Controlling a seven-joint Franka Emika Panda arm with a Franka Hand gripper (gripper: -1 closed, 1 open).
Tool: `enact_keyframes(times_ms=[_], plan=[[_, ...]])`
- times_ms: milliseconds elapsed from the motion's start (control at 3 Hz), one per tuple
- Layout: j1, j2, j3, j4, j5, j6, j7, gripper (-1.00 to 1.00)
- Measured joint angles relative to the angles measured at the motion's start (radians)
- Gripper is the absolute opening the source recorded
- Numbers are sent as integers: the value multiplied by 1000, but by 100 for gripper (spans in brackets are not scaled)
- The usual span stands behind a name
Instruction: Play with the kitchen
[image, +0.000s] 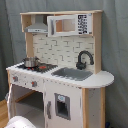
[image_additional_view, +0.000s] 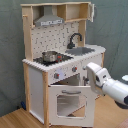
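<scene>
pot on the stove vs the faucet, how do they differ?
The pot is shiny metal, squat and round, standing on the stovetop. The faucet is black, tall and hooked, rising at the back of the sink. Both are upright on the countertop, in front of the pegboard back.

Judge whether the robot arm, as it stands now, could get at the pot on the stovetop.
Probably yes. In the second exterior view the arm sits below the counter beside the oven door, and the pot stands uncovered, with open space under the hood.
</scene>
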Motion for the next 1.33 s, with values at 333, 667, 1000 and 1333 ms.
enact_keyframes(times_ms=[333,667,1000,1333], plan=[[32,3,-39,-20,-2,-15,-128,100],[58,7,-71,-46,-1,-20,-251,100],[78,14,-93,-83,-1,-21,-361,100],[93,24,-110,-128,0,-20,-457,100]])
